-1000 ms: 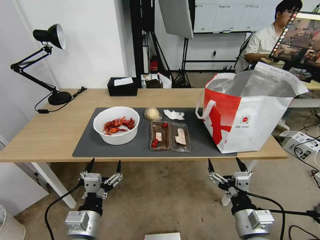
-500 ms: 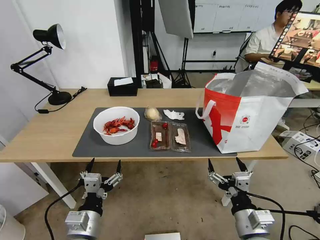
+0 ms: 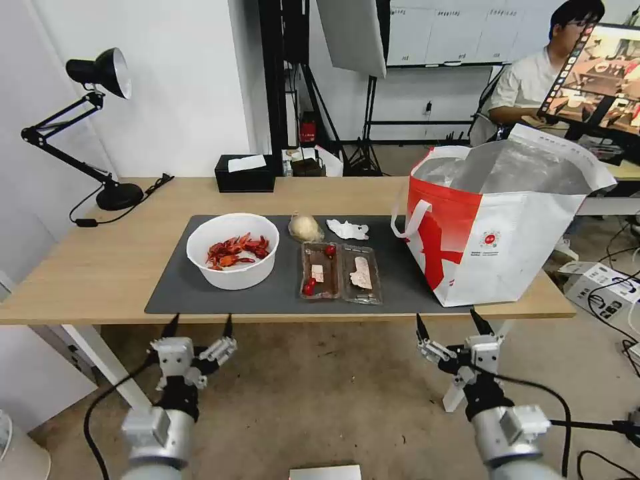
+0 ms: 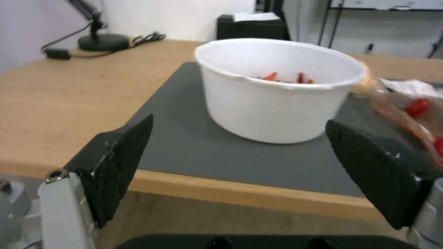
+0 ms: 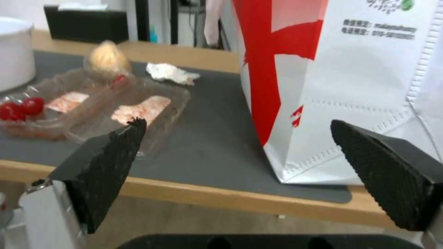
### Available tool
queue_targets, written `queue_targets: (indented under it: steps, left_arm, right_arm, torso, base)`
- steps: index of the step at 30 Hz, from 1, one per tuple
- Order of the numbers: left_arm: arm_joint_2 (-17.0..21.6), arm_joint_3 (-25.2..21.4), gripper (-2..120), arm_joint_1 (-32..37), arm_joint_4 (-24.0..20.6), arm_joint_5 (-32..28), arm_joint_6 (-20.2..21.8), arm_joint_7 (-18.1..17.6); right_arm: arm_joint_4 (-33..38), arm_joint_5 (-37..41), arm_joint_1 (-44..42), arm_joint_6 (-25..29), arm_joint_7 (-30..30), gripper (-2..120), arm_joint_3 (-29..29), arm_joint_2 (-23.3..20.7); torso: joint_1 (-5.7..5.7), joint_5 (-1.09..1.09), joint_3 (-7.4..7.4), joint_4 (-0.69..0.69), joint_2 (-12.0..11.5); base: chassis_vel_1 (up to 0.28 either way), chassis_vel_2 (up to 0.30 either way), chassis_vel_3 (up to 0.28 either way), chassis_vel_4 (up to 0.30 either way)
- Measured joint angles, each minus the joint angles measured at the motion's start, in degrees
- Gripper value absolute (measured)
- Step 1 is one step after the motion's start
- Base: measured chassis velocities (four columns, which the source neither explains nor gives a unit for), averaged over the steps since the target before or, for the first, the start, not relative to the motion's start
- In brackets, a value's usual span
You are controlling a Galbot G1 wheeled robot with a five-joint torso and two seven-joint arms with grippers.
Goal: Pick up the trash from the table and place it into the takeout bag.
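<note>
On the dark mat of the table [image 3: 100, 267] stand a white bowl of red crayfish shells [image 3: 233, 251] [image 4: 277, 90], a clear clamshell tray with cherry tomatoes [image 3: 340, 272] [image 5: 92, 107], a beige wrapped lump [image 3: 305, 227] [image 5: 107, 60] and a crumpled white tissue [image 3: 347, 230] [image 5: 171, 73]. The white-and-red takeout bag [image 3: 497, 233] [image 5: 351, 86] stands open at the mat's right end. My left gripper [image 3: 199, 327] is open at the table's front edge, before the bowl. My right gripper [image 3: 450, 321] is open at the front edge, before the bag's near corner. Both hold nothing.
A black tissue box [image 3: 245, 173] sits at the table's back edge and a black desk lamp [image 3: 100, 133] at the back left. A person sits at a monitor [image 3: 597, 80] behind the bag. Bare floor lies under my arms; boxes and cables lie at the right.
Both grippers have moved forward toward the table's front edge, fingers still spread. Nothing on the table has moved.
</note>
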Motion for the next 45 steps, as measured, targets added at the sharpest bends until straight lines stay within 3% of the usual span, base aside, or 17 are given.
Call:
queue_targets:
  steps: [2, 6, 39, 43, 45]
  left_arm:
    - [0.1, 0.4, 100, -0.1, 0.0, -1.6, 1.1, -0.5]
    - [0.1, 0.4, 100, 0.0, 0.2, -2.1, 1.1, -0.5]
    - [-0.1, 0.0, 100, 2.1, -0.1, -1.9, 0.4, 1.3]
    - [-0.1, -0.1, 100, 2.7, -0.3, -1.4, 0.7, 1.1]
    - [-0.1, -0.2, 100, 2.9, -0.4, -1.4, 0.7, 1.1]
  right_arm:
    - [-0.6, 3.2, 2.3, -2.8, 0.7, 100, 0.1, -3.9]
    - [-1.2, 4.5, 3.1, -3.2, 0.6, 100, -0.4, -5.1]
    - [-2.2, 4.2, 3.1, -2.8, 0.6, 100, -2.4, -4.0]
    - [-1.6, 7.5, 3.3, -2.9, 1.0, 100, -3.6, -4.3]
    - [-1.2, 13.1, 4.0, -3.4, 2.1, 100, -5.0, -4.5]
  torso:
    - [0.0, -0.08, 0.0, 0.04, 0.0]
    - [0.0, 0.0, 0.01, 0.02, 0.0]
    - [-0.01, -0.03, 0.0, 0.01, 0.0]
    - [-0.01, -0.03, 0.0, 0.01, 0.0]
    - [-0.01, -0.03, 0.0, 0.01, 0.0]
  base:
    - [0.0, 0.0, 0.0, 0.0]
    - [0.0, 0.0, 0.0, 0.0]
    - [0.0, 0.0, 0.0, 0.0]
    - [0.0, 0.0, 0.0, 0.0]
    - [0.0, 0.0, 0.0, 0.0]
